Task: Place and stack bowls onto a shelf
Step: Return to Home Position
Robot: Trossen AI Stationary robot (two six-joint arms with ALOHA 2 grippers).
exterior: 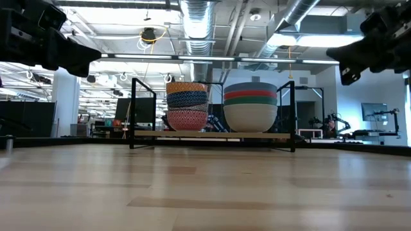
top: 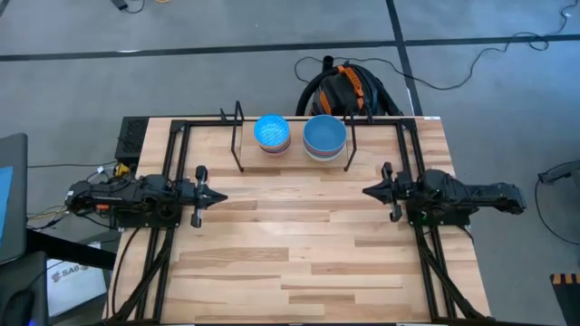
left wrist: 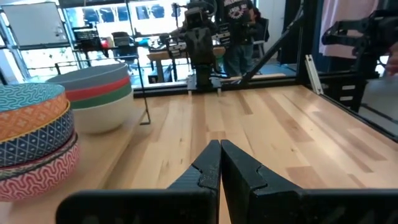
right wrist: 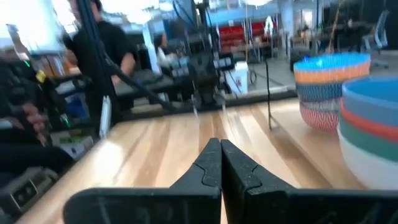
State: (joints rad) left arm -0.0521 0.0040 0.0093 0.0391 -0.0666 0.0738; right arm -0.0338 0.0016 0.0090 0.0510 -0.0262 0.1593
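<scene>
Two stacks of bowls sit on the low black rod shelf (top: 237, 136) near the table's far edge. The left stack (exterior: 187, 104) has an orange bowl with a light blue inside (top: 272, 132) on top, then blue patterned and red patterned bowls. The right stack (exterior: 250, 106) has a larger blue bowl (top: 324, 135) on top, with red, green and white bowls below. My left gripper (top: 217, 196) hovers at the table's left side, shut and empty. My right gripper (top: 370, 191) hovers at the right side, shut and empty. Both point toward the table's middle.
The shelf's upright posts (exterior: 133, 110) stand at its ends, and the black arm-mount rails (top: 172, 145) run along both table sides. A black and orange vacuum cleaner lies beyond the far edge. People stand in the room behind (right wrist: 102, 56). Bare wood (top: 299, 244) spreads between the arms.
</scene>
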